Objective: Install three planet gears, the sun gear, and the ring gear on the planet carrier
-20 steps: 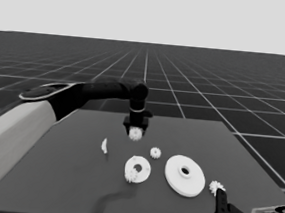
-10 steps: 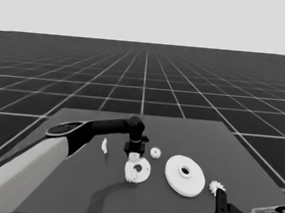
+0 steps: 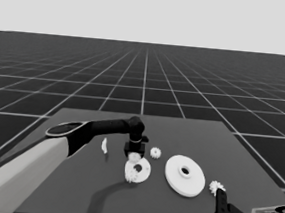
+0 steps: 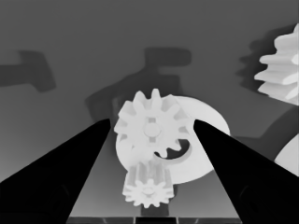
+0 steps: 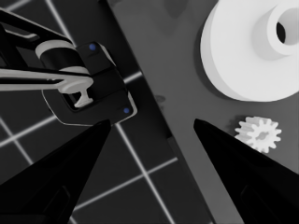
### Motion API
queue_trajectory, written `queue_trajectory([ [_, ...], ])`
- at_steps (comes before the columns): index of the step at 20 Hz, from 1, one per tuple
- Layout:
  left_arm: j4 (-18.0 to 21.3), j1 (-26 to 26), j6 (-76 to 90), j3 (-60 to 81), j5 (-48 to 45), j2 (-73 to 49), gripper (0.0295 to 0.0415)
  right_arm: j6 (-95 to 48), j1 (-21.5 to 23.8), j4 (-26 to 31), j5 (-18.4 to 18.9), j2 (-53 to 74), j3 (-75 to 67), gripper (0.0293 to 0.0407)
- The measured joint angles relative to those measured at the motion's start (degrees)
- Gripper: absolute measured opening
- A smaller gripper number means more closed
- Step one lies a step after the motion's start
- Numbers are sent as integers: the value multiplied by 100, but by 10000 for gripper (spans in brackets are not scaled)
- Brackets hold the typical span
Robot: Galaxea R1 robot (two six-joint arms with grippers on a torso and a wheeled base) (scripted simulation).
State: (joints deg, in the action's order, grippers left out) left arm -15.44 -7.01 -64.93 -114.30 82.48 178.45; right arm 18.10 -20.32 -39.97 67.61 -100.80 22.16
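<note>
1. Hovering over the smaller round part (image 3: 138, 170) at the centre of the frame, the left gripper (image 3: 135, 153) points straight down, which suits lowering a gear onto it.
2. Its wrist view shows a small gear (image 4: 152, 127) between the wide-spread fingers; neither finger visibly touches the teeth, so I cannot tell whether it is held or already resting on the part.
3. A second small gear (image 4: 147, 187) sits at the edge of that same part, apparently already in place.
4. Another loose gear (image 3: 155, 152) lies on the worktop (image 3: 205, 137) just right of the gripper, within easy reach for a later pick, I would judge.
5. The larger round part (image 3: 185, 174) lies right of centre, apart from the smaller one, sensibly left until the gears are seated.
6. One more gear (image 3: 216, 187) lies just beside its lower right rim.
7. A thin white piece (image 3: 104, 145) stands left of the gripper, out of the way.
8. The right gripper (image 5: 149, 135) waits at the lower right corner, fingers spread and holding nothing.
</note>
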Motion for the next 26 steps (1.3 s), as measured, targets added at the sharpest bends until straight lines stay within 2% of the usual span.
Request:
queue_trajectory([
  [1, 0, 0, 0, 0, 0, 0, 385, 0, 0, 0, 0, 0, 0, 385],
  [2, 594, 537, -507, 927, 475, -320, 385, 0, 0, 0, 0, 0, 0, 385],
  [3, 1062, 1142, -654, 1164, 643, -386, 385, 0, 0, 0, 0, 0, 0, 385],
  [5, 1530, 1699, -615, 1089, 751, -348, 385, 0, 0, 0, 0, 0, 0, 385],
  [7, 1688, 1869, -560, 999, 791, -316, 385, 0, 0, 0, 0, 0, 0, 385],
  [11, 1761, 1936, -525, 943, 811, -296, 385, 0, 0, 0, 0, 0, 0, 385],
  [12, 955, 2162, 2234, 3591, -1265, -1807, 410, 0, 0, 0, 0, 0, 0, 385],
  [13, 468, 2361, 4771, 5838, -2549, -4090, 415, 0, 0, 0, 0, 0, 0, 385],
  [14, 179, 2482, 6308, 7139, -3296, -5684, 400, 0, 0, 0, 0, 0, 0, 385],
  [16, -89, 2593, 7743, 8384, -3999, -7093, 388, 0, 0, 0, 0, 0, 0, 385],
  [21, -222, 2655, 8450, 8992, -4346, -7745, 385, 0, 0, 0, 0, 0, 0, 385],
  [22, -226, 2657, 8472, 9010, -4357, -7764, 385, 2771, 2159, 2577, 2519, -1917, 1025, 399],
  [23, -229, 2659, 8485, 9021, -4363, -7775, 385, 4431, 3253, 3758, 2495, -4102, 3175, 393],
  [24, -230, 2660, 8492, 9027, -4367, -7782, 385, 4510, 3331, 3916, 2380, -5089, 5057, 389],
  [26, -232, 2661, 8500, 9033, -4370, -7787, 385, 4254, 3293, 4036, 2326, -6092, 7344, 386],
])
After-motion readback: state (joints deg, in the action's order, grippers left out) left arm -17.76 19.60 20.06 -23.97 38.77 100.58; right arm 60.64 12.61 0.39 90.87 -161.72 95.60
